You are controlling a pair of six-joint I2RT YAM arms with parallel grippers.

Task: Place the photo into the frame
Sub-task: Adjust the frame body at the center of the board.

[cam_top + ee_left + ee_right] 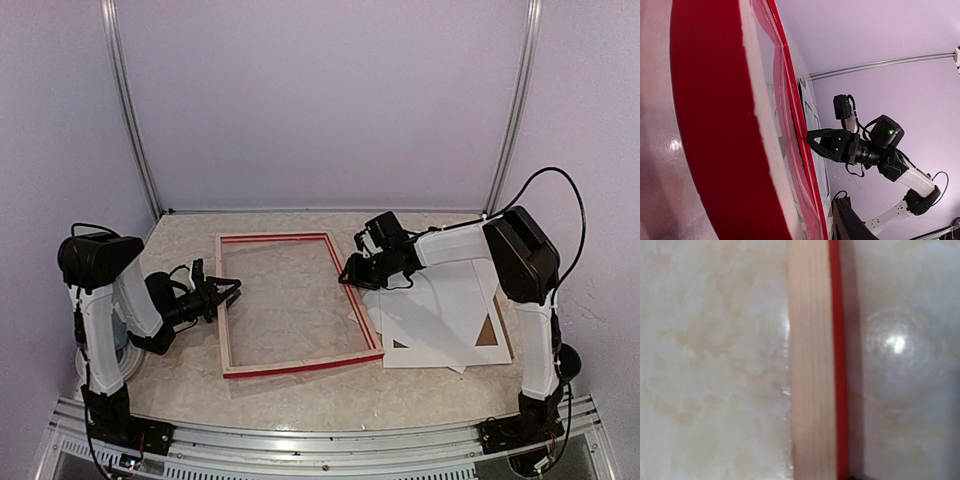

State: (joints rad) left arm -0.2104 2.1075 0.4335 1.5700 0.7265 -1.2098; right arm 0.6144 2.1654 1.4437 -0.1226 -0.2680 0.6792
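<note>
1. Top external view: the frame (pixel 300 366) sits tilted, partly raised, in the middle of the bench (pixel 300 405), pale wood back upward, with red showing along its edges. Only the bench's marbling shows through its opening, so nothing has been loaded yet.
2. The photo is not in the frame. I judge it to be among the white sheets (pixel 440 315) stacked just right of the frame. Which sheet it is I cannot tell, since none shows a printed side.
3. A brown backing panel (pixel 506 338) sticks out from under that stack, so the frame is already stripped down.
4. Left tool (pixel 225 292): its fingers stand apart at the frame's left rail. Whether they touch the wood is unclear from above, and the left wrist view is filled by the red edge (pixel 715 125).
5. Right tool (pixel 352 272): it is at the right rail, and the left wrist view shows its jaws (pixel 810 142) spread around that edge, not clamped. The right wrist view shows only the rail (pixel 812 365) close below.
6. Still to do, as I judge it: pick out the photo, lay it in the opening, then probably refit the backing.
7. Surface: glossy beige marbled bench with bright glare spots, probably slippery for thin paper.
8. Room: plain pale lilac walls, metal uprights (pixel 130 110) in the back corners, and an aluminium rail (pixel 320 435) along the near edge.
</note>
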